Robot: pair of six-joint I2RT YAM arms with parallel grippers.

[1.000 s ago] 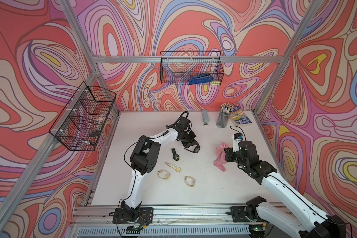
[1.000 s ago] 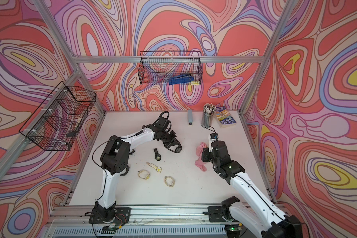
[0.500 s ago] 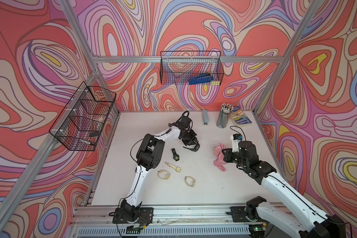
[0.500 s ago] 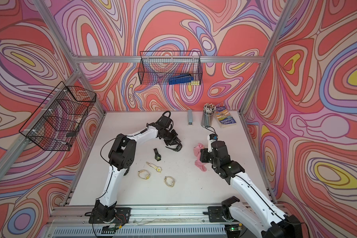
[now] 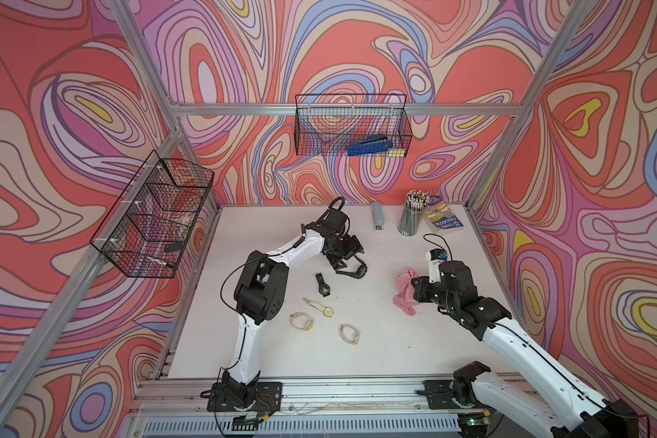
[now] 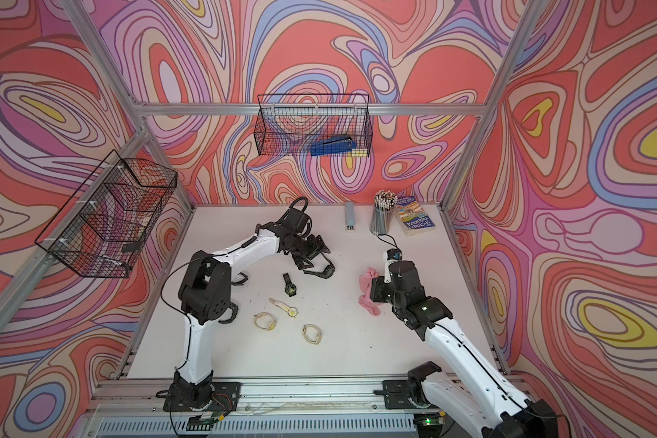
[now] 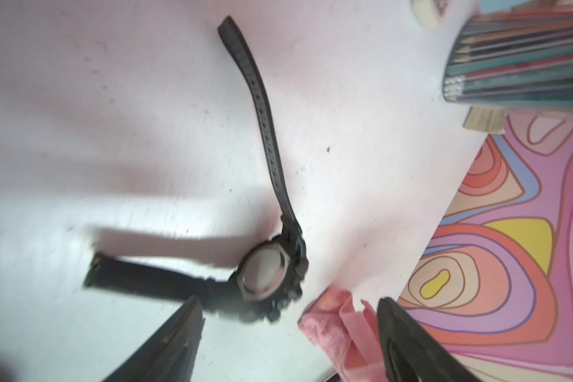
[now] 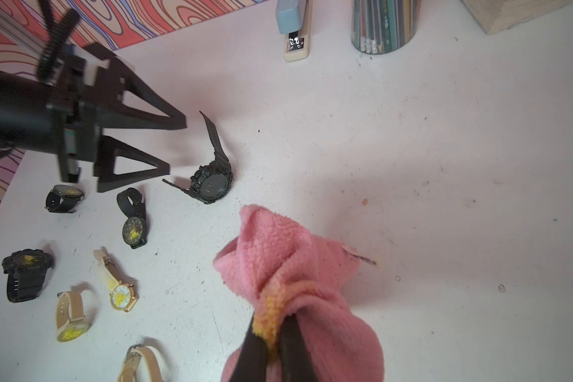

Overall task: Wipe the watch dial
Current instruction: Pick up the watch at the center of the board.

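A black sports watch (image 8: 212,185) lies tipped on its side on the white table (image 5: 376,341), straps splayed; its dial looks dark. Both top views show it, small, at my left gripper's tips (image 5: 354,271) (image 6: 322,272). My left gripper (image 8: 176,147) (image 7: 290,306) (image 5: 351,261) stands open just behind the watch, touching nothing. In the left wrist view the watch (image 7: 268,274) shows its metal case back. My right gripper (image 8: 275,334) is shut on a bunched pink cloth (image 8: 291,261) (image 5: 406,292) (image 6: 368,290), a short way right of the watch.
Several other watches lie nearer the front, some smeared yellow: black ones (image 8: 134,228) (image 8: 25,264) (image 5: 323,285) and beige ones (image 8: 119,291) (image 5: 300,321) (image 5: 349,333). At the back stand a stapler (image 5: 377,220), a pencil cup (image 5: 410,220) and a book (image 5: 442,218). Wire baskets (image 5: 351,131) (image 5: 156,216) hang on the walls.
My left gripper has gone from shut to open and let go of the black watch, which now rests on the table. The right gripper with the cloth has barely shifted.
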